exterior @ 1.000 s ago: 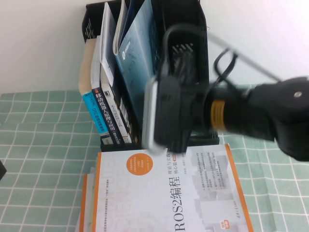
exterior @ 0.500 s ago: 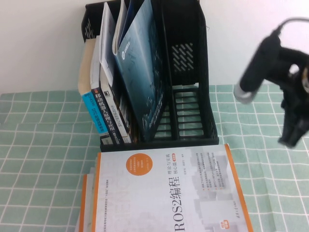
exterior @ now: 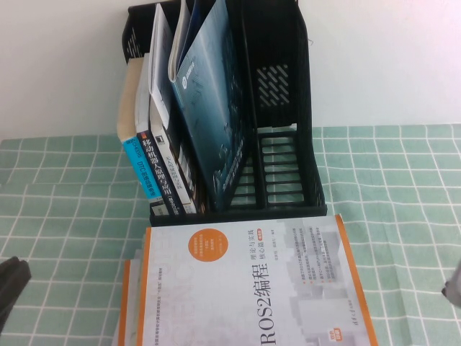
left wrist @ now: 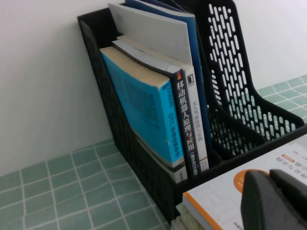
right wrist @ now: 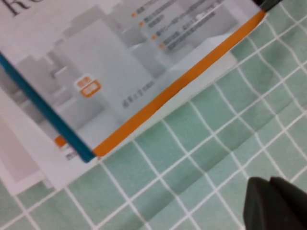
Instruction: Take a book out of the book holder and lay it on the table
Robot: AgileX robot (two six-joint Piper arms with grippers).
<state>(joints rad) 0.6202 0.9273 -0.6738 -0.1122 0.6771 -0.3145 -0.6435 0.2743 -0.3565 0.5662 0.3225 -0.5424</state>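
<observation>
The book [exterior: 252,288], white-grey with an orange border and "ROS2" title, lies flat on the mint-green checked table [exterior: 65,216], just in front of the black book holder [exterior: 277,108]. It rests on a few other flat books. My left gripper [exterior: 11,285] is held well up at the table's left edge; the left wrist view shows the left gripper [left wrist: 268,175] shut and empty above the book [left wrist: 216,201], facing the book holder [left wrist: 230,72]. My right gripper [exterior: 455,288] is at the far right edge. The right gripper [right wrist: 269,181] is shut, empty, over bare table [right wrist: 192,158] beside the book [right wrist: 120,62].
A dark teal-blue book [exterior: 209,108] leans inside the holder, with several upright books [exterior: 155,169] in its left slots. The holder's right slot [exterior: 281,166] holds nothing. A white wall [exterior: 389,58] stands behind. Other books [exterior: 124,303] stick out under the ROS2 book.
My right arm has pulled back from in front of the holder to the right and down, to the frame's edge, its gripper closing. The left gripper shows more at lower left. The book stayed put.
</observation>
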